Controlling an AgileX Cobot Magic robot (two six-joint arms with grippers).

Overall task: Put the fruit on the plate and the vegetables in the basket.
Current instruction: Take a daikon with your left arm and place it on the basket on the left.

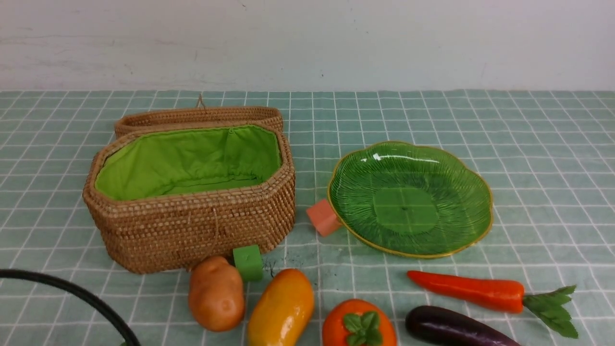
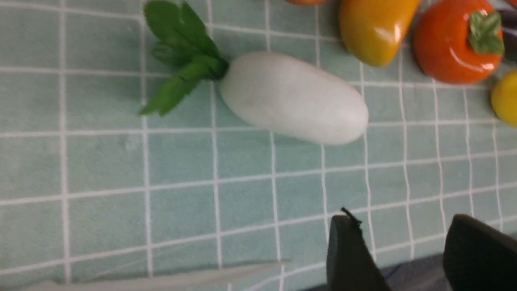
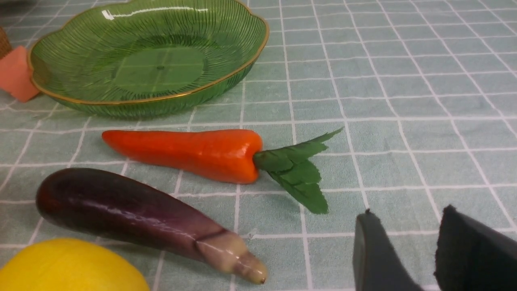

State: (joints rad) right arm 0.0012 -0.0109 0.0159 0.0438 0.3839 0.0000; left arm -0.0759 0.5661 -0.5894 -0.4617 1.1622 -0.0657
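Lying on the tabletop [image 1: 543, 192] near its front edge, a white radish [image 2: 295, 99] points its green leaves [image 2: 181, 52] away from the mango [image 2: 377, 30]. It looks light, smooth and firm, perhaps slippery; gripping across the middle of its body, rather than by the floppy leaves, seems safest. The left gripper [image 2: 398, 252] stands partly open, holding nothing; the right gripper [image 3: 408, 242] is likewise parted and empty.

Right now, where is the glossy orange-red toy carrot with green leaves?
The carrot lies on the front view's right, between the green glass plate and the dark purple eggplant.
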